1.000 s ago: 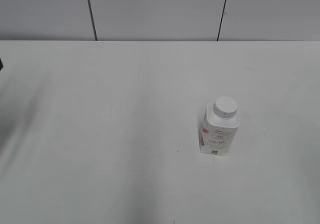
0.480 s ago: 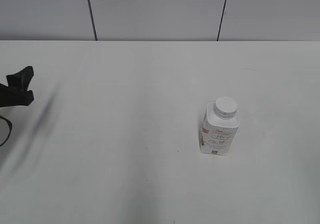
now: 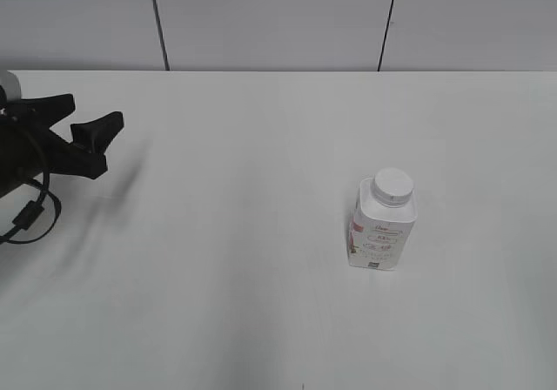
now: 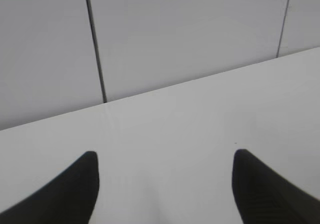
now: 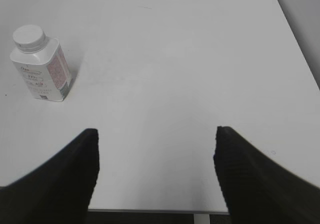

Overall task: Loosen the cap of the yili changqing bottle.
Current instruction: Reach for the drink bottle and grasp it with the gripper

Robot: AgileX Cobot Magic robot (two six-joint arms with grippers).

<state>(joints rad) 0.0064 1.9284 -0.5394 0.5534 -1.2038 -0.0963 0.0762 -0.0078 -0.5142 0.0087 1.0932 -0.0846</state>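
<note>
**Reaching in, bottle untouched**

My left gripper (image 3: 83, 120) sat spread and empty at the frame's left edge. My right gripper (image 5: 155, 154) was spread too. The bottle (image 3: 381, 231) stood upright, right of centre, cap (image 3: 392, 185) on. I judged the next move needed one gripper bracing the body, the other gripping the cap.

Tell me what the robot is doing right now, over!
Left pincer open, empty, at the table's left edge, far from the bottle. Right pincer open, empty, short of it. Bottle upright, cap on. Nothing in the way.
</note>
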